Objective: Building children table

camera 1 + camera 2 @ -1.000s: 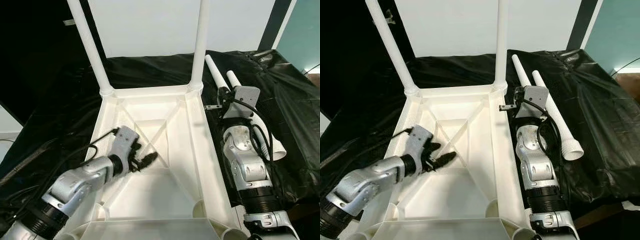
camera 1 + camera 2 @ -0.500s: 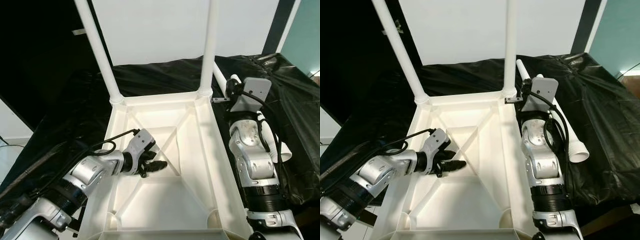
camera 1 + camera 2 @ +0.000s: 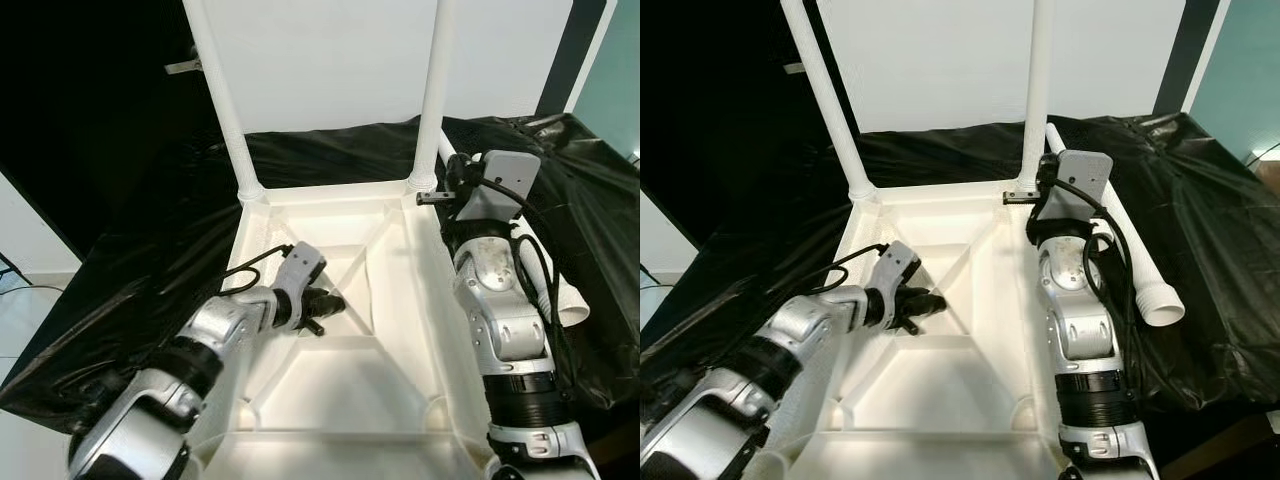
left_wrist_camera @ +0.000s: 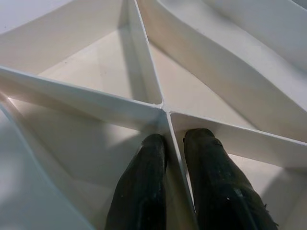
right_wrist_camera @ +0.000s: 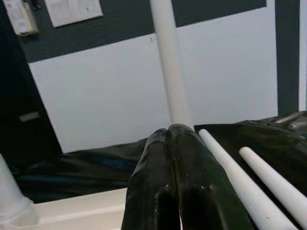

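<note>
Upturned table top (image 3: 330, 380) on the black-draped bench (image 3: 150, 240), two legs fitted at its far corners: your left gripper (image 4: 168, 143) pinches a centre rib, so hold it steady while your right gripper (image 5: 173, 139), jaws pressed together, hangs by the far-right leg (image 3: 435, 90).

Evenly, brightly lit from overhead, head views sharp. Soft shadows inside the upturned white plastic table top (image 3: 340, 330); faint sheen on the crinkled black plastic sheet (image 3: 1210, 260). Close black gripper fingers (image 5: 168, 191) blurred, slightly out of focus.
</note>
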Robot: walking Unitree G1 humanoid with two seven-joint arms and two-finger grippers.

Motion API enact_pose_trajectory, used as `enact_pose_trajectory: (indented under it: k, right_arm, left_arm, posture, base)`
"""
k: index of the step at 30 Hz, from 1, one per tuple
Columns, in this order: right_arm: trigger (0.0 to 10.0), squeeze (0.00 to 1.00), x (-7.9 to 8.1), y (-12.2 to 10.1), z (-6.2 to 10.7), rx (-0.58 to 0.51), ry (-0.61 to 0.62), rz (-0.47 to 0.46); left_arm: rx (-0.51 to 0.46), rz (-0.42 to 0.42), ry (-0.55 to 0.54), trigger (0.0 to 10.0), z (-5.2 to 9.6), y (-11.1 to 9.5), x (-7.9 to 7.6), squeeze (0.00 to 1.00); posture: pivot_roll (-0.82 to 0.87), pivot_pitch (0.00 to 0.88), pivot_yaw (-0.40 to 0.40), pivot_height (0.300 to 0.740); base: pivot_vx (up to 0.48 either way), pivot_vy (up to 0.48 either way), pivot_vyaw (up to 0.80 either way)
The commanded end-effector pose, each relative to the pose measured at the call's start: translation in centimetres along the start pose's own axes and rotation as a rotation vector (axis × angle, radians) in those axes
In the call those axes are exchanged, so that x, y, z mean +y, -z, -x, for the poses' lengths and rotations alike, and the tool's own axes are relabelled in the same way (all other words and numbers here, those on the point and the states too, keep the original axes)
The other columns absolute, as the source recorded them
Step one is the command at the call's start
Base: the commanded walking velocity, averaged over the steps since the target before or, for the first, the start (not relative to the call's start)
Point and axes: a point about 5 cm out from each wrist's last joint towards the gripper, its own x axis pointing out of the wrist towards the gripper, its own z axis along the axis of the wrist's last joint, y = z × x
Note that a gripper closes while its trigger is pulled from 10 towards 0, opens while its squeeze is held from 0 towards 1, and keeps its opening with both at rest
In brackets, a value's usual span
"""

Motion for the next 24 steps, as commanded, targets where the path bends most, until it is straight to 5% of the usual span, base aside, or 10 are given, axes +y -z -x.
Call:
enact_pose_trajectory:
  k: [1, 11, 24]
  right_arm:
    - [10.0, 0.00, 0.8, 0.0, 0.4, 0.011, -0.034, -0.014]
    - [10.0, 0.00, 1.7, 2.0, 3.2, 0.093, -0.102, -0.045]
    - [10.0, 0.00, -0.9, 4.8, 6.6, 0.233, 0.016, -0.046]
  left_arm:
    - [0.047, 0.040, -0.168, 10.0, -0.7, 1.7, 0.8, 0.00]
    - [-0.085, 0.035, -0.323, 10.0, -0.7, -0.6, 2.6, 0.00]
    - [-0.208, -0.031, -0.390, 10.0, -0.4, -3.3, 3.8, 0.00]
  posture:
    - [-0.11, 0.011, 0.083, 0.740]
    - [-0.12, 0.008, 0.088, 0.740]
    - [-0.14, 0.012, 0.093, 0.740]
  base:
    - [0.000, 0.000, 0.00]
    - [0.000, 0.000, 0.00]
    - [0.000, 0.000, 0.00]
